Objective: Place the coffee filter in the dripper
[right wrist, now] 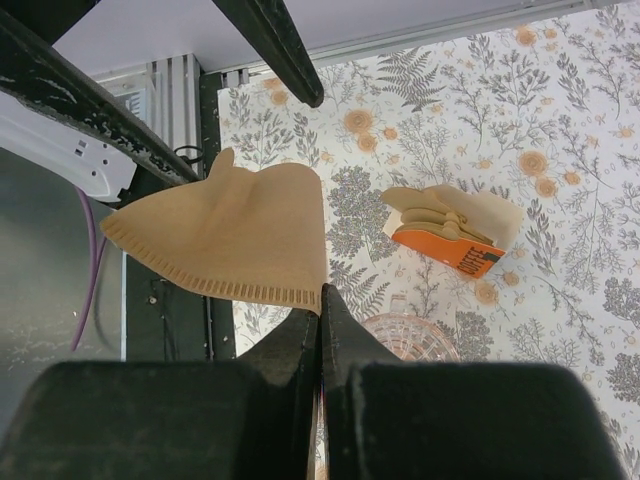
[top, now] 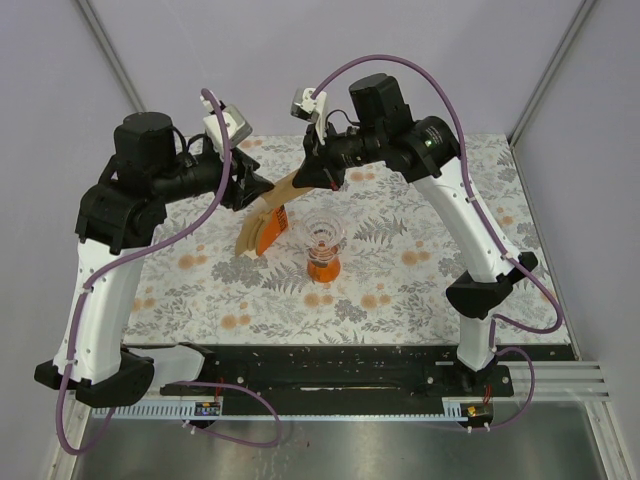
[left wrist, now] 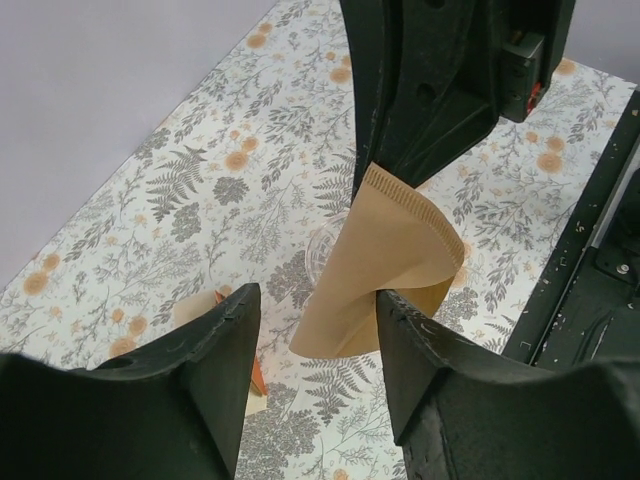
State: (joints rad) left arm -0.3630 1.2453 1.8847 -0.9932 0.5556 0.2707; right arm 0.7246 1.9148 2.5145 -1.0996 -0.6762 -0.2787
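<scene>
So the coffee filter point(right wrist: 230, 235) is one thin, light-brown paper sheet, fan-shaped, with a crimped seam running along its edge, and it bends over a bit where it hangs free. Your right hand point(right wrist: 320, 295) is pinched fully closed on one corner of it, so the paper is up in the air between your two hands, above the floral surface point(top: 420, 280) and not in the dripper point(top: 322, 245). Your left hand point(left wrist: 318, 298) has its fingers spread apart with the sheet hanging down through the gap. It isn't clamping anything, and I can't tell if either finger is actually brushing the paper. Count-wise I see one loose filter, one dripper, one bundle of filters point(top: 262, 232) in its orange holder, and two hands. The dripper stands upright just beside that bundle, and both sit on the surface below the held sheet. The views are handy in different ways. Only the top camera shows the whole dripper, clear ribbed cone on orange base, and how close it is to the bundle. The right wrist view only catches a bit of the clear rim, but it's the one that shows the pinch on the corner. The left wrist view is the one that shows the gap between the left fingers and the sheet's curl.
</scene>
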